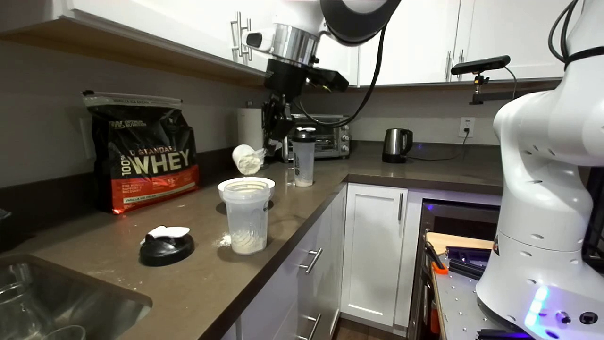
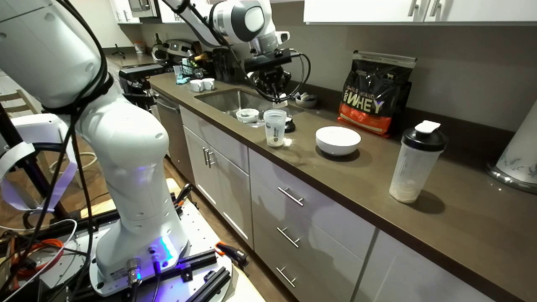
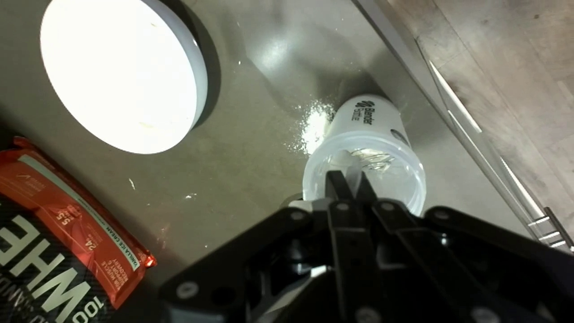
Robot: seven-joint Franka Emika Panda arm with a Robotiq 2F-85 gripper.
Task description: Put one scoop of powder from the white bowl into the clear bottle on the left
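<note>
Wrist view exposure is rough: white bowl [image 3: 121,76] clips to near-flat white, powder [image 3: 315,128] on the counter [image 3: 215,184] burns out too, hazy glare spot nearby. Gripper [image 3: 350,183] sinks to near-black, edges soft. In an exterior view, upper cabinets [image 1: 406,42] are bright, wall [image 1: 47,99] under them dim; whey bag [image 1: 146,141] has a hot red glint at its lower corner. Robot base [image 1: 542,278] glows blue in both exterior views. Light reads as overhead: the bowl's shadow [image 2: 351,157] sits right below it. In an exterior view far counter goes soft, paper-towel roll [image 2: 521,147] leans at the edge: wide-angle stretch.
</note>
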